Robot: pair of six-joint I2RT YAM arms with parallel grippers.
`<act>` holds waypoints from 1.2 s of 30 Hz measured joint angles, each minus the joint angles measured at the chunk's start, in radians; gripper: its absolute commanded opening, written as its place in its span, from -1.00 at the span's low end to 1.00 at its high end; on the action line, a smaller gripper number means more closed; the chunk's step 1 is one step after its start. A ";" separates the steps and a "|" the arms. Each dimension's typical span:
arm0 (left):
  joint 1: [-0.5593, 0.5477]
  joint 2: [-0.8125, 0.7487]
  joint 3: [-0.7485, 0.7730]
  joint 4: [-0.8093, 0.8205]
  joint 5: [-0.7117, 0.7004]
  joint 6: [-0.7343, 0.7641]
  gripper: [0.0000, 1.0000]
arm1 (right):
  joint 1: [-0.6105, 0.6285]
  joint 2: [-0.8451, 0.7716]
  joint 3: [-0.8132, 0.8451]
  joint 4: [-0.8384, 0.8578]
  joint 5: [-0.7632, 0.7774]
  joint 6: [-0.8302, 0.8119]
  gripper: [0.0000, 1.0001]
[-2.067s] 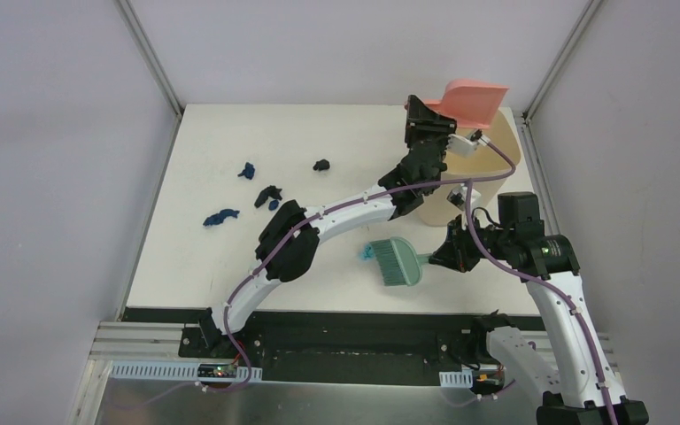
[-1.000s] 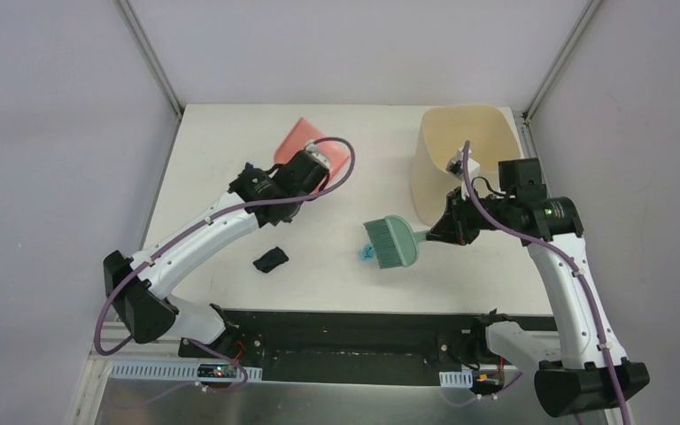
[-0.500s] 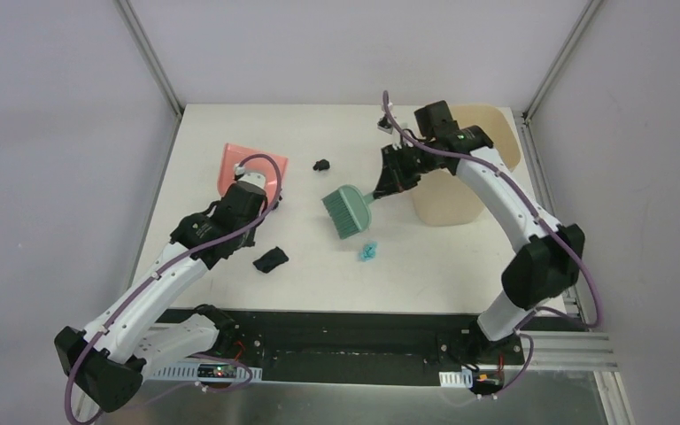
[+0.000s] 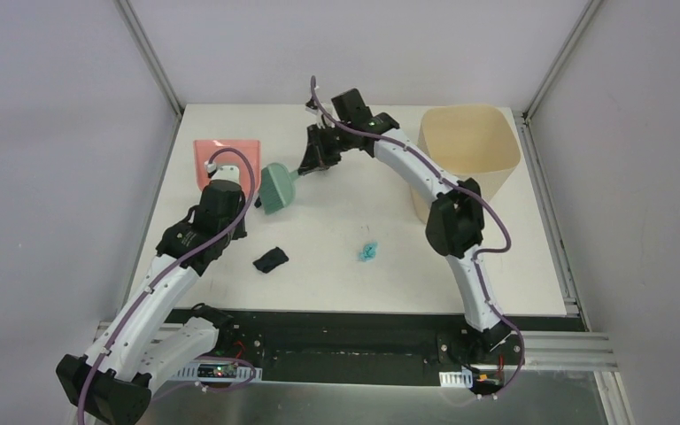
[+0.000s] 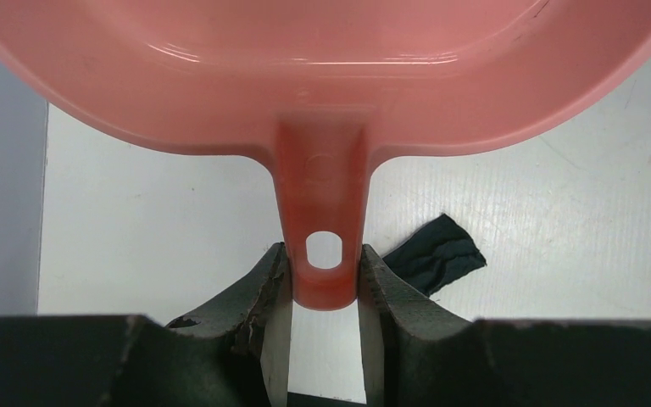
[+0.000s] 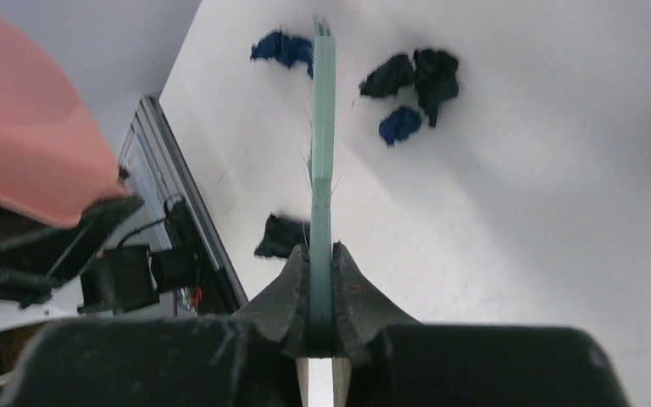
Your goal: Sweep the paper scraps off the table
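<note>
worktop (image 4: 345, 274): white, rect., grey frame posts at far corners.
bin (image 4: 469, 146): beige, upright, at far-right corner of worktop.
dustpan (image 4: 224, 158): pink, far-left area of worktop, handle pointed to near side. Contact w/ worktop can't be told.
brush (image 4: 276, 188): teal. Head sits just right of dustpan, handle runs far-right to the arm. Seen edge-on in right wrist view.
left gripper (image 5: 325, 270): pinched on end of dustpan handle, one finger on each side of the hang hole.
right gripper (image 6: 321, 259): pressed tight on brush handle.
paper scraps (image 6: 415, 76): all seen on worktop. Several blue & black wads are grouped by the brush head in right wrist view; in top view they are mostly hidden by brush & left arm.
black scrap (image 4: 270, 259): near-left of centre, well apart from brush.
teal scrap (image 4: 368, 251): near centre, right of black scrap, apart from it.
dark scrap (image 5: 436, 261): flat on worktop, just right of dustpan handle in left wrist view.
</note>
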 measured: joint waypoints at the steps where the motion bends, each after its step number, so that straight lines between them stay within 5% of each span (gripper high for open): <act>1: 0.000 -0.006 0.000 0.002 -0.003 -0.002 -1.00 | 0.009 0.039 0.048 0.015 0.010 0.025 -1.00; 9: 0.000 0.028 0.000 0.020 -0.006 -0.004 -1.00 | 0.083 0.303 0.420 0.027 0.267 0.234 -1.00; 21: 0.013 0.075 -0.004 0.031 0.005 0.000 -1.00 | 0.116 0.476 0.562 0.137 0.334 0.472 -1.00; 31: 0.013 0.085 -0.008 0.037 0.010 0.007 -1.00 | 0.100 0.515 0.540 0.137 0.349 0.572 -1.00; 36: 0.013 0.058 -0.013 0.039 0.005 0.022 -1.00 | 0.085 0.375 0.258 0.189 0.331 0.622 -1.00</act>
